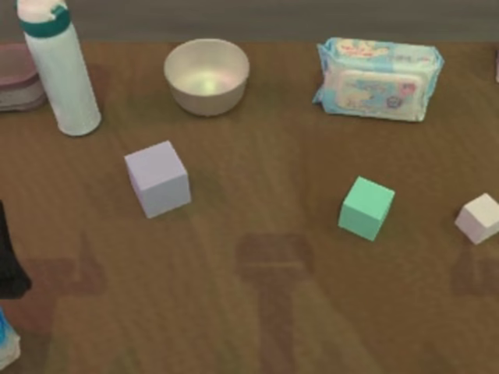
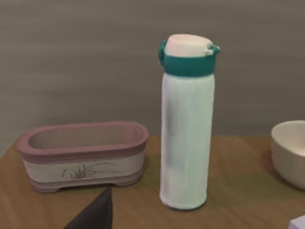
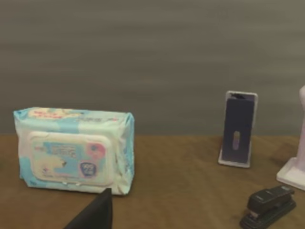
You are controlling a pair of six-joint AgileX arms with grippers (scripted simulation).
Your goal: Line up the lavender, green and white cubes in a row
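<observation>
The lavender cube (image 1: 158, 178), the largest, sits left of centre on the wooden table. To its right lies the mint green cube (image 1: 366, 207), and the small white cube (image 1: 478, 218) rests near the right edge. The three stand apart, with nothing holding them. My left arm (image 1: 9, 261) is a dark shape at the table's left edge, well away from the lavender cube. A corner of the lavender cube (image 2: 299, 223) shows in the left wrist view. My right arm is outside the top view; only a dark sliver of its gripper (image 3: 93, 214) shows in the right wrist view.
Along the back stand a white bottle with a teal band (image 1: 58, 66), a cream bowl (image 1: 207, 75) and a pack of wet wipes (image 1: 378, 78). A pink planter (image 2: 81, 155) sits at the far left. A phone stand (image 3: 238, 129) and a black stapler (image 3: 269, 205) lie off to the right.
</observation>
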